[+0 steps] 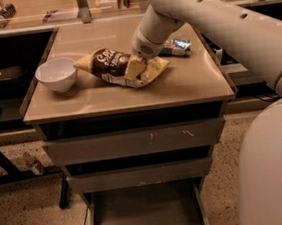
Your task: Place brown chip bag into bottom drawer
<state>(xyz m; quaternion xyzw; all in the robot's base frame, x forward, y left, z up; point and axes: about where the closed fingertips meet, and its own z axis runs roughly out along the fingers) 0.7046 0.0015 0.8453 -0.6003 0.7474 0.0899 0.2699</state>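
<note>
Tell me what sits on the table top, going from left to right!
White bowl → brown chip bag → small blue-and-silver packet. The robot's hand is down on the bag's right end, so it shares the bag's spot in the line.

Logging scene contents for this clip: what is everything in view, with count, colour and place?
crinkly dark-brown chip bag with cream-yellow ends: one, brown, middle of the top
round white bowl: one, white, left of the bag
small blue-and-silver packet: one, back right, behind the arm
tan cabinet top: one, bears all three
scuffed grey upper drawers: two, shut, under the top
grey metal bottom drawer: one, lowest, pulled open
white robot arm: one, reaching in from the right
tool: one, at the bag's right end
</note>
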